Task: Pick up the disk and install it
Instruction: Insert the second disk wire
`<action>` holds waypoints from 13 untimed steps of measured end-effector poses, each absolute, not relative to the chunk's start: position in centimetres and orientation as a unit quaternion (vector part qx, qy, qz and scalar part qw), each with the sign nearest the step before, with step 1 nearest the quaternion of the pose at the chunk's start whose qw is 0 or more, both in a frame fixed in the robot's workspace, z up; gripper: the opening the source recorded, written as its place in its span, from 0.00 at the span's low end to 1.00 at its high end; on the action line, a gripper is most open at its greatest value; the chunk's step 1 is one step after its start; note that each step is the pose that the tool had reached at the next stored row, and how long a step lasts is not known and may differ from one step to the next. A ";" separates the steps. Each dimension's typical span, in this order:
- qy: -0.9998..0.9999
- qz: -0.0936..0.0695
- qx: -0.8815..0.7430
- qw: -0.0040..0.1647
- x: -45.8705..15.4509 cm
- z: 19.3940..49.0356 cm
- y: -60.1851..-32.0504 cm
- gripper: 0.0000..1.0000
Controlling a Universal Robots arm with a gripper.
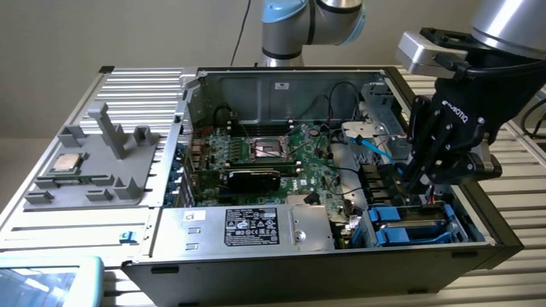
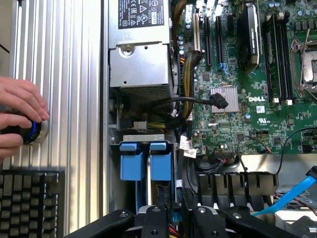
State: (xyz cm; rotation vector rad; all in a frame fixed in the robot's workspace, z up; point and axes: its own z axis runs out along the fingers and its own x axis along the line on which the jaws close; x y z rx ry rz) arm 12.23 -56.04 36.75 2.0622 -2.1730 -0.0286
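Note:
Blue plastic carrier frames (image 1: 412,225) stand in the drive bay at the front corner of the open computer case (image 1: 282,265), on the exterior view's right. In the wrist view their two blue tabs (image 2: 146,163) lie side by side. The disk's silver body and label are hidden down in the bay. My black gripper (image 1: 415,192) reaches down onto the bay's far edge, just above the carriers. In the wrist view the gripper (image 2: 178,223) sits close below the blue tabs, with a sliver of blue at its middle.
A silver power supply (image 1: 247,227) with a black label sits beside the bay. The motherboard (image 1: 273,153) and a light blue cable (image 1: 375,146) lie behind. A CPU chip (image 1: 66,163) rests on a grey tray. A person's hand (image 2: 20,114) is on a knob beside a keyboard (image 2: 29,203).

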 end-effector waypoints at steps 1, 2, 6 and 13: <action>-0.723 -0.011 0.687 0.071 12.2 36.7 -56.1 0.25; -0.723 -0.013 0.687 0.069 12.2 36.6 -56.1 0.25; -0.723 -0.018 0.687 0.064 12.3 36.6 -56.2 0.16; -0.723 -0.019 0.687 0.064 12.3 36.6 -56.2 0.16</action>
